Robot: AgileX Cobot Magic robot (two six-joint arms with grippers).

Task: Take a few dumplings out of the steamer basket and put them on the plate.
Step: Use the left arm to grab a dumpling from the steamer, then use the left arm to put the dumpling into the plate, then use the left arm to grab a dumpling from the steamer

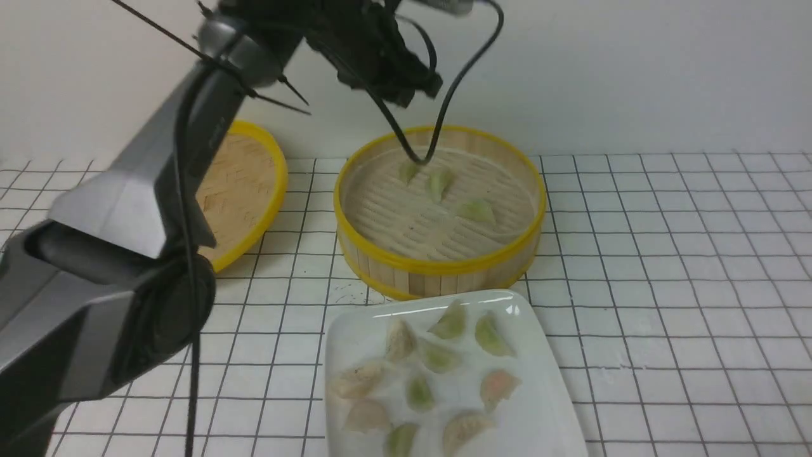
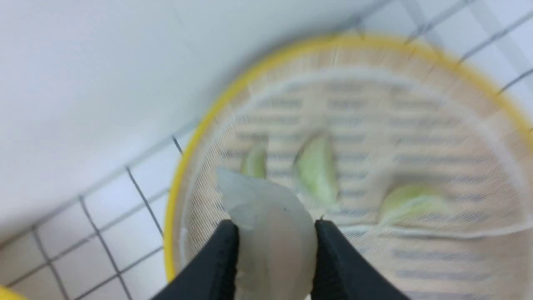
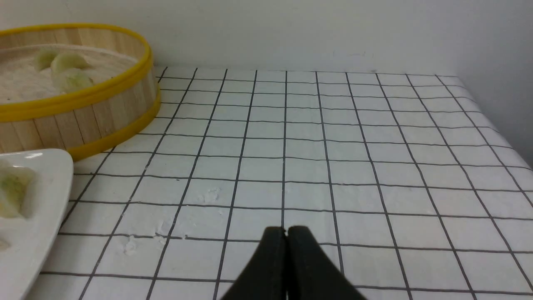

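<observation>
Here, the front view shows the basket (image 1: 438,263) near the tabletop's far edge with three green dumplings (image 1: 439,183) inside, and the plate (image 1: 545,393) at the near edge with more. In the left wrist view the left gripper (image 2: 275,227) clamps a whitish dumpling (image 2: 266,204) above the basket. In the right wrist view the right gripper (image 3: 286,231) is closed, empty.

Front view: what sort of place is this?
Likely a lab tabletop staged for food handling: a grid-marked table against a bare wall, a steamer basket, a plate of dumplings, a robot arm.
</observation>
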